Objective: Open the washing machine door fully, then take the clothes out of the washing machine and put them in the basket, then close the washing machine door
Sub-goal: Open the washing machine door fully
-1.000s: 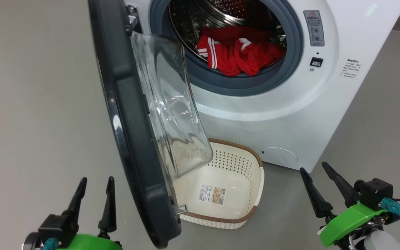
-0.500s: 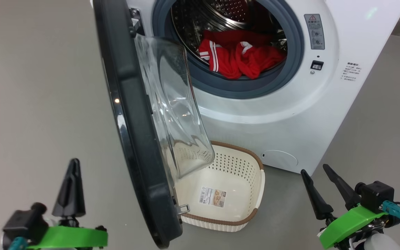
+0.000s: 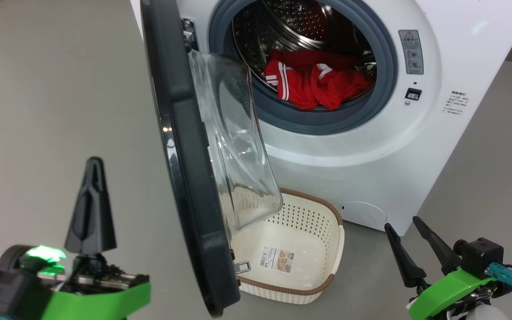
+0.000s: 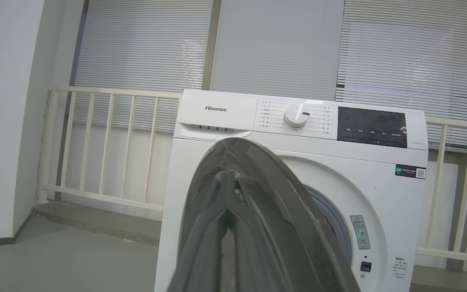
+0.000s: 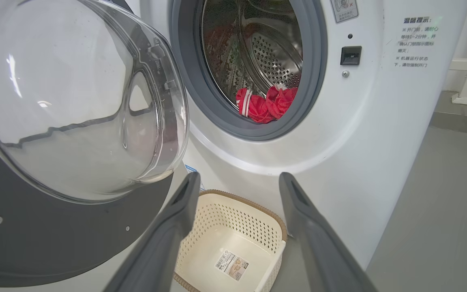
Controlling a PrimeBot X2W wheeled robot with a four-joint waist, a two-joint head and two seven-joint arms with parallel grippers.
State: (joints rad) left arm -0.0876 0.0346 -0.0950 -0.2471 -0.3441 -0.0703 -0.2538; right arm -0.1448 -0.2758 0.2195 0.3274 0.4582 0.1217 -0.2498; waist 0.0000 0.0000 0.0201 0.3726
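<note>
The washing machine [image 3: 371, 155] stands ahead with its door [image 3: 185, 155] swung out about halfway, edge toward me, glass bowl [image 3: 234, 146] facing right. Red clothes [image 3: 318, 84] with white stripes lie at the drum's front lip. The cream basket [image 3: 322, 280] sits on the floor under the door and holds no clothes. My left gripper [image 3: 91, 164] is raised left of the door, apart from it, turned edge-on; in the left wrist view its fingertips [image 4: 227, 174] meet. My right gripper [image 3: 401, 222] hangs open, low at the right, holding nothing and pointing at the basket [image 5: 241, 194] and clothes [image 5: 264, 105].
Grey floor [image 3: 51, 111] spreads to the left of the door and to the right of the machine. A cream railing [image 4: 103, 142] and window blinds [image 4: 144, 40] stand behind the washer. A white wall [image 4: 2, 121] is at the far left.
My left gripper has risen and turned edge-on, its two spread fingers now closed together. The head camera has shifted slightly. The right gripper, door, clothes and basket keep their places.
</note>
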